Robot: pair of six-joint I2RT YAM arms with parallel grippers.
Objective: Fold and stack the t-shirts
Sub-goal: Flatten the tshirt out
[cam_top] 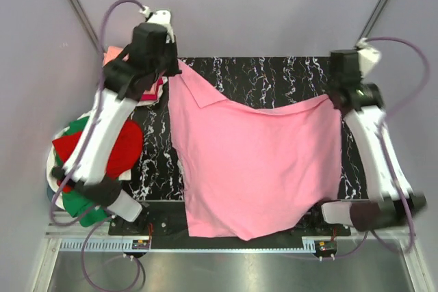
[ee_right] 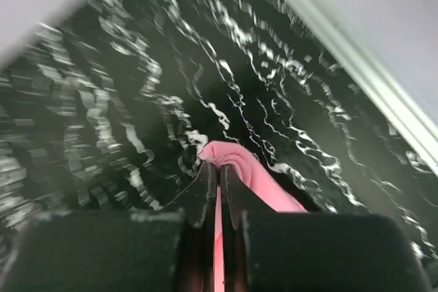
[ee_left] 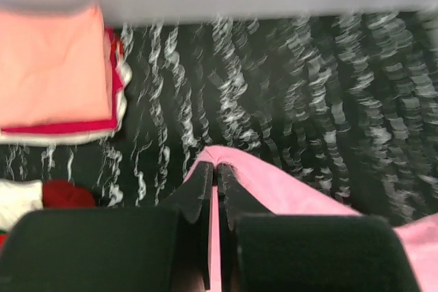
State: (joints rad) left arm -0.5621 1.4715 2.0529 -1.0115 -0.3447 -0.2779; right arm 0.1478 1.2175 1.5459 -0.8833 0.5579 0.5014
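A bubblegum pink t-shirt (cam_top: 256,165) hangs stretched between both grippers over the black marbled table (cam_top: 274,76), its lower edge draping past the near edge. My left gripper (cam_top: 176,68) is shut on its far left corner, seen pinched in the left wrist view (ee_left: 216,167). My right gripper (cam_top: 333,98) is shut on its far right corner, seen in the right wrist view (ee_right: 220,164). A folded stack with a salmon-orange t-shirt (ee_left: 51,76) on top of red and white ones lies at the far left. A loose pile of red (cam_top: 120,147), green and white shirts lies at the left.
Grey walls close the table at the back and sides. A metal rail (cam_top: 226,245) runs along the near edge by the arm bases.
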